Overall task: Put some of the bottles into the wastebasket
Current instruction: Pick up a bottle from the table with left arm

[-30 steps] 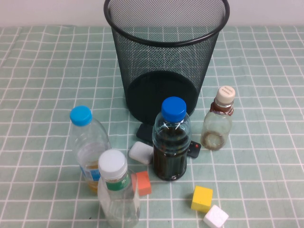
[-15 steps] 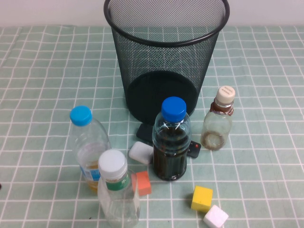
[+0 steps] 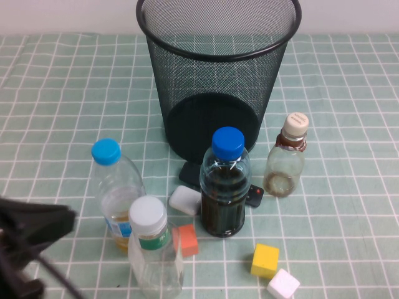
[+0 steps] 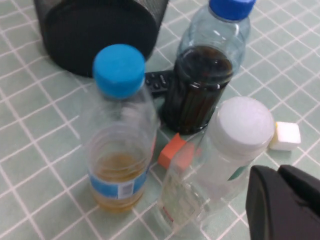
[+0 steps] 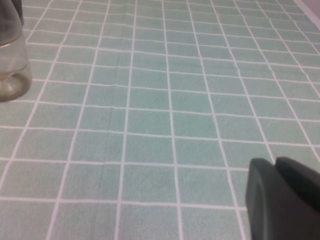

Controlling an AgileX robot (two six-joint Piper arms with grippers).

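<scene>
The left gripper is a matte black, blocky plastic body with rounded edges, a thin black cable curving below it. The right gripper shows the same smooth black casing, split by a narrow seam.

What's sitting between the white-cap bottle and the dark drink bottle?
In the high view, an orange block lies between the white-capped bottle and the dark-liquid bottle. The left gripper is nearby; the right gripper shows only in its wrist view.

wastebasket behind bottles, left end effector left of them, right end effector apart
</scene>
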